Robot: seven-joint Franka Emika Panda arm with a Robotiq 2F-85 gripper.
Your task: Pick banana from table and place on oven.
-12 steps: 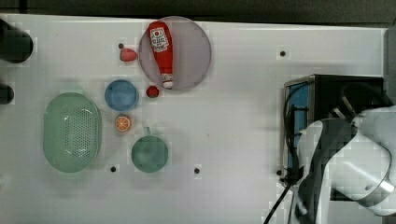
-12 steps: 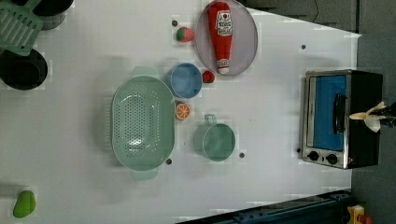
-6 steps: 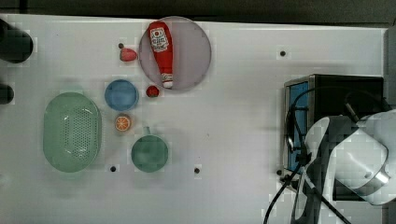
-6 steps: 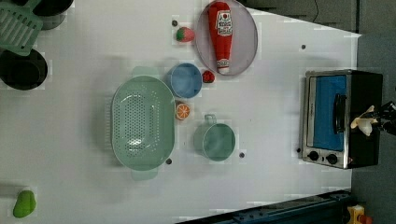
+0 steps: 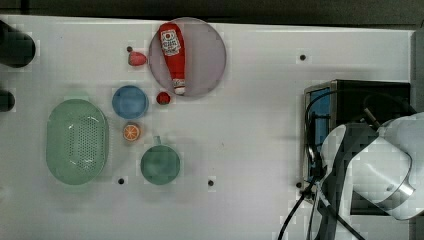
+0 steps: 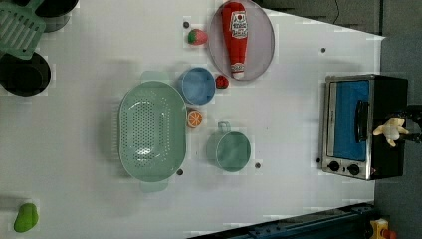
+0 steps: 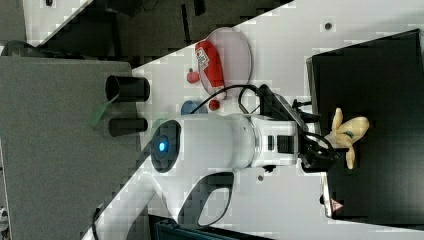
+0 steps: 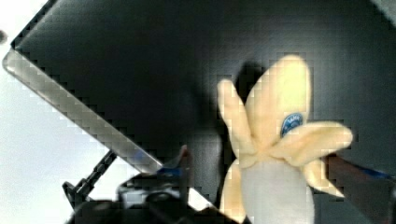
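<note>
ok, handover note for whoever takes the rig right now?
Claw: open, fingers either side of the banana, not clamping it.
Banana: on the oven top, between the fingers.
Table: the other items lie far from the oven.
Done: banana picked from the table and put on the oven.
Left: probably just lift the claw clear without dragging the banana, then check it stays put.

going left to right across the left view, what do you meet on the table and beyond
green toy → colander → blue bowl → green cup → ketchup bottle → oven → banana
</note>
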